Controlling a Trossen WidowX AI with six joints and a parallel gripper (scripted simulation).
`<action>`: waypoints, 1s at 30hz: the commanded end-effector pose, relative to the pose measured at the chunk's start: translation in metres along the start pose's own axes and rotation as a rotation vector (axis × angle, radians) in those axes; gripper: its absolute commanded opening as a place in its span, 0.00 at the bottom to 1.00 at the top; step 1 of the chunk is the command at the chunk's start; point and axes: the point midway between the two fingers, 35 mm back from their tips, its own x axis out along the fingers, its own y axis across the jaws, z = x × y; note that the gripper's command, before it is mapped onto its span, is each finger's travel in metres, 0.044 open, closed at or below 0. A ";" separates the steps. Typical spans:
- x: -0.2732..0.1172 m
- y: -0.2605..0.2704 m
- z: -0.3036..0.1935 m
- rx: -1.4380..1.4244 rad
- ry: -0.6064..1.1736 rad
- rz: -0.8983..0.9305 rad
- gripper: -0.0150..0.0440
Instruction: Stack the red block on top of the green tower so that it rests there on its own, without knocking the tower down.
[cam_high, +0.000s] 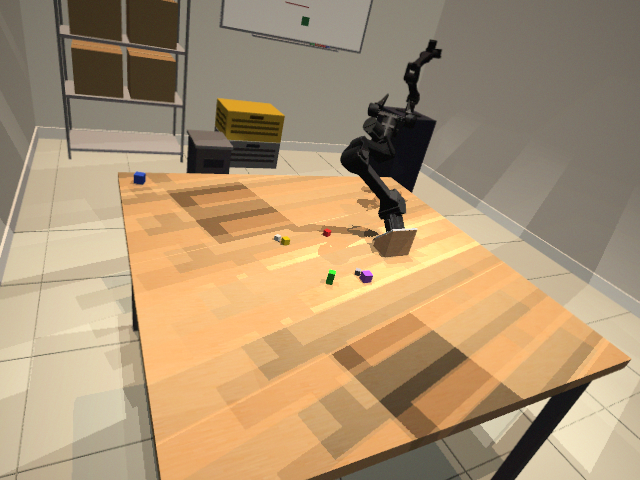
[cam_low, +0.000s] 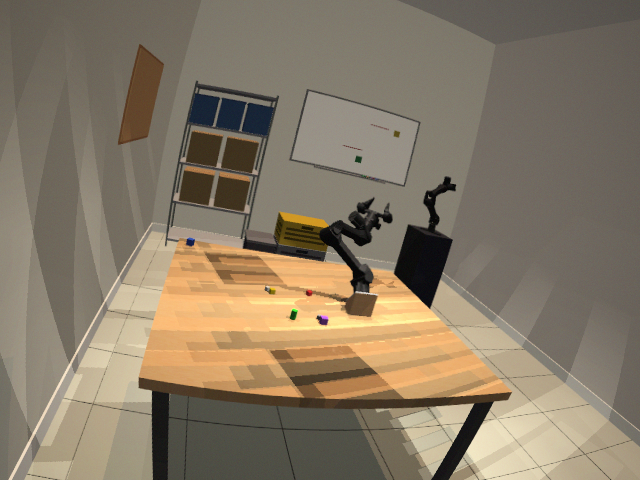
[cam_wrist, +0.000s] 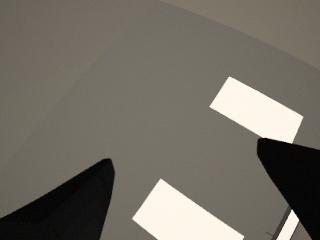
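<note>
Wide apart and released, the jaws of the black gripper (cam_high: 398, 98) (cam_low: 380, 201) (cam_wrist: 184, 150) grasp nothing, their 2 dark, tapering fingers raised high over the wooden table (cam_high: 206, 320) (cam_low: 206, 374). In the wrist view they frame a matte grey surface with 2 flat, bright white panels (cam_wrist: 257, 107). The tabletop has a warm, honey-coloured plank grain, crossed by hard-edged brown shadows and pale streaks of light. At the arm's foot stands a brown, slant-sided block (cam_high: 398, 244) (cam_low: 362, 304) with a thin pale top edge. The red block (cam_high: 327, 233) (cam_low: 309, 292) is a small, plain cube, saturated in colour, lying on the table well apart from the gripper and from the green tower (cam_high: 330, 277) (cam_low: 293, 314). That tower is a slim upright column, bright green on its top face and deeper green down the side in the top view; the red block is not on it. Near the tower sit a purple cube (cam_high: 366, 276) (cam_low: 323, 320) and, just beside that, a smaller dark block (cam_high: 357, 272) (cam_low: 318, 317). A yellow cube (cam_high: 285, 240) (cam_low: 272, 290) and a smaller whitish one (cam_high: 277, 237) (cam_low: 267, 288) lie close together, while a blue cube (cam_high: 139, 178) (cam_low: 190, 241) rests near a far corner.
</note>
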 end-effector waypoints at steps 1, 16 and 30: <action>0.000 0.000 0.001 0.001 -0.003 0.000 0.98; -0.012 0.004 0.092 0.349 -0.364 0.135 1.00; -0.063 -0.022 0.175 0.727 -0.732 0.342 1.00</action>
